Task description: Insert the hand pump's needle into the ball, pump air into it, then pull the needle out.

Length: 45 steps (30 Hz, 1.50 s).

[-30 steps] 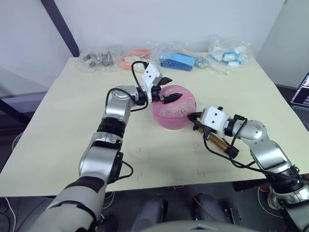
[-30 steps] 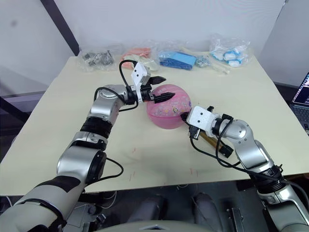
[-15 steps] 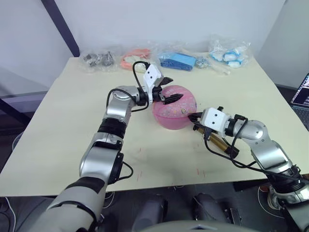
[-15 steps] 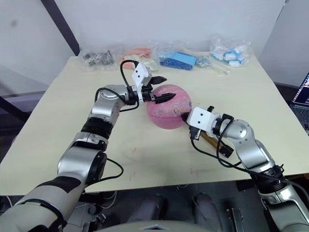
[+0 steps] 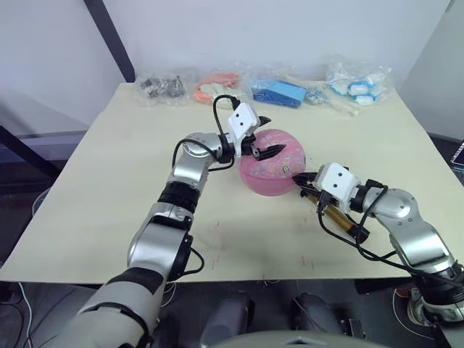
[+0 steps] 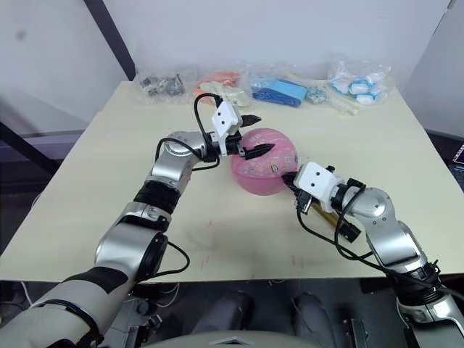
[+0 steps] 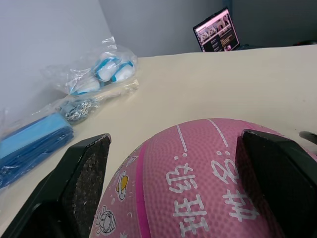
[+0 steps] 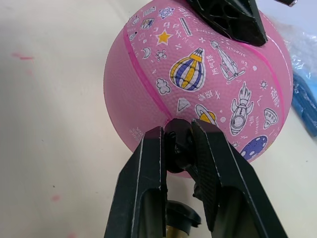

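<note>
— Two grippers, one ball: where do you stand?

— Your left gripper [image 5: 262, 146] is spread wide over the far top of the ball [image 5: 272, 162], which sits mid-table [image 5: 109, 181]; its black fingers [image 7: 84, 168] straddle the crown, and whether they press the rubber you cannot tell. Your right gripper [image 8: 179, 148] is clenched on the small black fitting at the hose's tip, held right against the ball's near-right side. The needle itself is hidden. The hand pump [image 5: 335, 215] lies just beside the ball on the near right, under your right wrist.

— What could go wrong from here?

— Likely the ball rolling: push the fitting in while the left fingers only hover and it could slide away to the left. A skewed push could bend the needle or miss the valve. The hose [image 6: 319, 233] loops loosely and could snag.

— Anything different from a second ago?

— Your camera has shifted and both grippers have moved slightly; ball and pump hold the same pose.
</note>
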Motion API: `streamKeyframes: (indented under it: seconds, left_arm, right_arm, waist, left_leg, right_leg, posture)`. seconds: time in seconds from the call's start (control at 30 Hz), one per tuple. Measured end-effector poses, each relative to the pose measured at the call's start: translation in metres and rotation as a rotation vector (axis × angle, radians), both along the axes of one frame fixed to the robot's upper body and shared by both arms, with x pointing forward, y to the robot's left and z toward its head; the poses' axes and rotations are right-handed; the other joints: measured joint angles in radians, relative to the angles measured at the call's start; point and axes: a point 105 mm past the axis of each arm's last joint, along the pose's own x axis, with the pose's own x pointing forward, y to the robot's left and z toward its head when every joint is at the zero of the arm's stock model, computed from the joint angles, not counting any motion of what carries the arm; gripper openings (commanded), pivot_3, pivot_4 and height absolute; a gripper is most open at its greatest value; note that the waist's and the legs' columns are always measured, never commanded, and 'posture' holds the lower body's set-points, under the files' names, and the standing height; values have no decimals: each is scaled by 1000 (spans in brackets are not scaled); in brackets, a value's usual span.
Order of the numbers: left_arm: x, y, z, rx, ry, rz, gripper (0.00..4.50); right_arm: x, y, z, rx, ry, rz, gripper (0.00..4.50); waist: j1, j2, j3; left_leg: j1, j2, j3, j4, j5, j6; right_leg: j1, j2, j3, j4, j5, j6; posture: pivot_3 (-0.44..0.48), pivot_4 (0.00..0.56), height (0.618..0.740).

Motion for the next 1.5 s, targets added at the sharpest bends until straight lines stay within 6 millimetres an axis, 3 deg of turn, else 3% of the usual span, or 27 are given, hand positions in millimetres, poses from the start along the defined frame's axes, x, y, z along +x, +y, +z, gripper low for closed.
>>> streamKeyframes:
  seconds: [0.4,0.7,1.23,1.5]
  left_arm:
    - [-4,-8,-6,-17,-21,-13,4500]
    - [-6,-14,-7,-15,-35,-28,4500]
    - [-10,-25,-7,-24,-44,-60,4500]
    - [-11,-27,-8,-22,-42,-66,4500]
  right_arm:
    - [-6,-9,-1,44,71,-34,304]
    - [-11,-16,0,97,117,-64,304]
    - [-18,-28,3,-150,-109,76,304]
    - [-21,-29,1,25,31,-20,304]
  waist:
    - [6,5,-6]
    - [9,6,-10]
    - [27,6,-12]
    - [28,5,-13]
  left_leg:
    - [3,-3,-10,-1,-3,4]
    - [2,-17,-13,-1,-5,8]
    - [1,-25,-13,-1,-8,13]
    - [1,-27,-14,-1,-9,15]
  right_leg:
    - [13,-3,-11,-13,-2,3]
    - [15,-16,-11,-14,-9,13]
    - [15,-26,-12,-14,-15,23]
    - [16,-28,-12,-15,-16,24]
  posture:
    - [0,150,740]
    - [0,150,740]
    - [0,150,740]
    - [0,150,740]
